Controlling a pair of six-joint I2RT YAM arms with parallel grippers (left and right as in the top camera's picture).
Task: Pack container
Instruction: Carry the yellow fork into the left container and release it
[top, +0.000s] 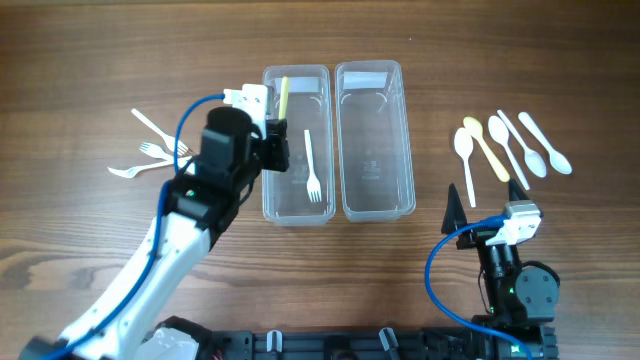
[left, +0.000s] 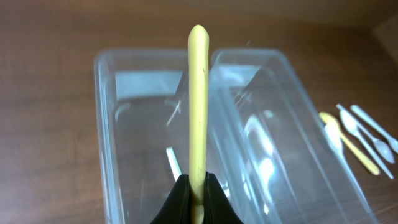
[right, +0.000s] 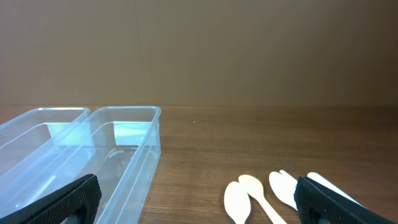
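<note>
- Overhead, the wooden table (top: 90, 60) carries two clear plastic containers side by side at its middle. The left container (top: 290, 200) has one white fork (top: 313, 168) lying in it, and the right container (top: 375, 150) looks bare.
- The left gripper (top: 277, 142) hangs over the left container, close to its left wall, with its jaws clamped on a yellow plastic utensil (top: 284, 97).
- The right gripper (top: 487, 205) hangs well above the table, right of the containers, with its fingers spread wide and nothing between them. It is well apart from both containers.
- The step in hand looks like carrying one piece of cutlery to the left container for dropping.
- The yellow utensil juts straight out beyond the fingertips. In the left wrist view its rounded handle end points along the wall shared by the two containers.
- The gripped end is hidden between the fingers, so I cannot tell whether it is a fork or a spoon.
- The next move calls for bringing the utensil over the left container's floor, clear of the shared wall. The jaws should then part so it falls beside the white fork.
- Loose white forks (top: 150, 152) lie left of the arm, and a row of spoons (top: 497, 128) lies right of the containers, none of them packed yet.
</note>
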